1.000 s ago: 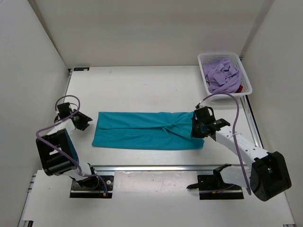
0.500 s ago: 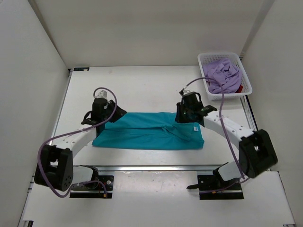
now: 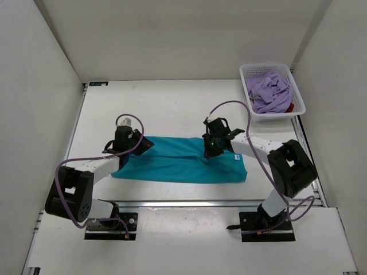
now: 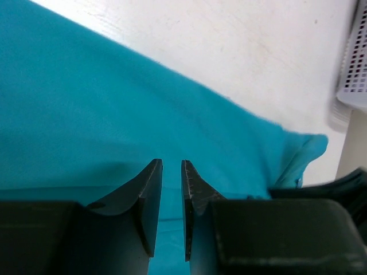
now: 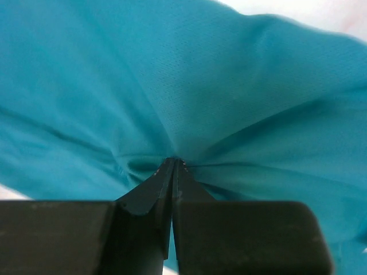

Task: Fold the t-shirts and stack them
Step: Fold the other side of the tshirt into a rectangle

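Right end effector [image 5: 174,162] was clenched, pinching a pucker of the teal t-shirt [image 3: 172,167]; left end effector [image 4: 171,165] hovered narrowly parted over the cloth, grasping nothing.

Seen from above, the dark red shirt [image 3: 290,107] showed only as a sliver, far beyond the teal shirt's [image 3: 183,160] right end, buried under the lavender shirt [image 3: 269,91] in the basket [image 3: 250,71]. Both claws' fingertips over the teal shirt were hidden there by their own wrist housings. In the left wrist view the teal shirt ran off the left and bottom edges, the basket beyond it was a blurred, cropped strip, and whether the left claw [image 4: 171,163] touched the cloth could not be told. Around the right claw [image 5: 174,160] the teal shirt overflowed nearly every edge, its upper folds blurred.
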Controlling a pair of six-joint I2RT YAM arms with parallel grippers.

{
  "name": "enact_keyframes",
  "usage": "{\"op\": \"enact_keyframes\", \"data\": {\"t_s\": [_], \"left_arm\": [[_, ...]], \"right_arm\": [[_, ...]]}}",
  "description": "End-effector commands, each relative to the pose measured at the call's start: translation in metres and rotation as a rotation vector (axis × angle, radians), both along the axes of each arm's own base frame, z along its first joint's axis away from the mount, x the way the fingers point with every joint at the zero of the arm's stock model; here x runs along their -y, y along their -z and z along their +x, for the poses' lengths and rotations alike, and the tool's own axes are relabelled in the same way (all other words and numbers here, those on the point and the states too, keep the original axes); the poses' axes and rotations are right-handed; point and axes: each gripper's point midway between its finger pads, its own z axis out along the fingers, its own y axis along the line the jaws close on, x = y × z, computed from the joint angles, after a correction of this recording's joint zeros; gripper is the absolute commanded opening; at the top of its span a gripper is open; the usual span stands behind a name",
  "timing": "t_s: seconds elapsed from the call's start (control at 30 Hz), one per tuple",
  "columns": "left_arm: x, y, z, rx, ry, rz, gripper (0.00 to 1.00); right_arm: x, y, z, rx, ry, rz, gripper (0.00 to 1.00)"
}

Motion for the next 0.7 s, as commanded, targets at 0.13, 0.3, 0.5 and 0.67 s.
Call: {"op": "enact_keyframes", "data": {"t_s": [0.13,0.3,0.5,0.67], "left_arm": [[0.008,-0.017,0.009,0.055,0.012,-0.066,0.31],[0.009,-0.028,0.011,0.082,0.013,-0.061,0.31],[0.043,-0.013,-0.002,0.047,0.102,-0.044,0.31],[0.063,-0.001,0.0,0.012,0.14,-0.058,0.32]], "right_arm": [[-0.018,-0.02,-0.061,-0.027,-0.066,0.024,0.0],[-0.012,-0.033,-0.057,0.05,-0.052,-0.094,0.11],[0.029,-0.045,-0.038,0.107,0.109,-0.067,0.2],[0.084,-0.027,-0.045,0.09,0.303,-0.029,0.27]]}}
